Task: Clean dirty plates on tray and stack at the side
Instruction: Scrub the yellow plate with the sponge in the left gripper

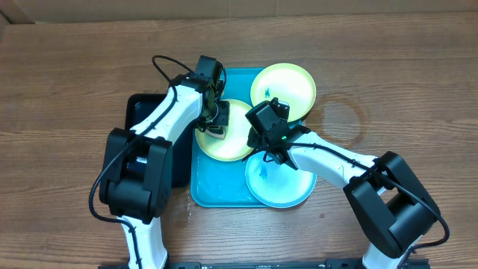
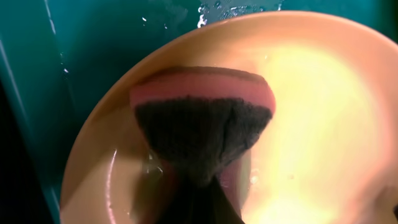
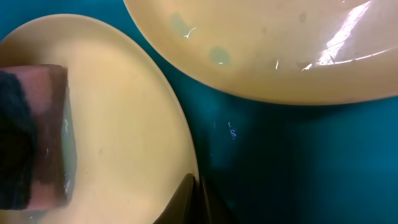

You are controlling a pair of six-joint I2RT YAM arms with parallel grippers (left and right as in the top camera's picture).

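Three plates lie on the turquoise tray [image 1: 213, 196]: a yellow-green one [image 1: 282, 86] at the far right, a second yellow-green one [image 1: 237, 143] in the middle, and a light-blue one [image 1: 280, 183] nearest. My left gripper [image 1: 215, 125] is shut on a pink sponge [image 2: 199, 124] with a dark scrub face, pressed onto the middle plate [image 2: 311, 124]. My right gripper [image 1: 258, 140] is shut on that plate's [image 3: 124, 124] right rim, its jaws [image 3: 196, 186] pinched together over the edge. The far plate [image 3: 280, 50] shows faint pale smudges.
A smaller black tray [image 1: 138, 108] lies left of the turquoise one, mostly under my left arm. Water droplets glisten on the tray floor [image 3: 298, 162]. Wooden tabletop [image 1: 403, 82] surrounds everything, with a faint ring stain to the right.
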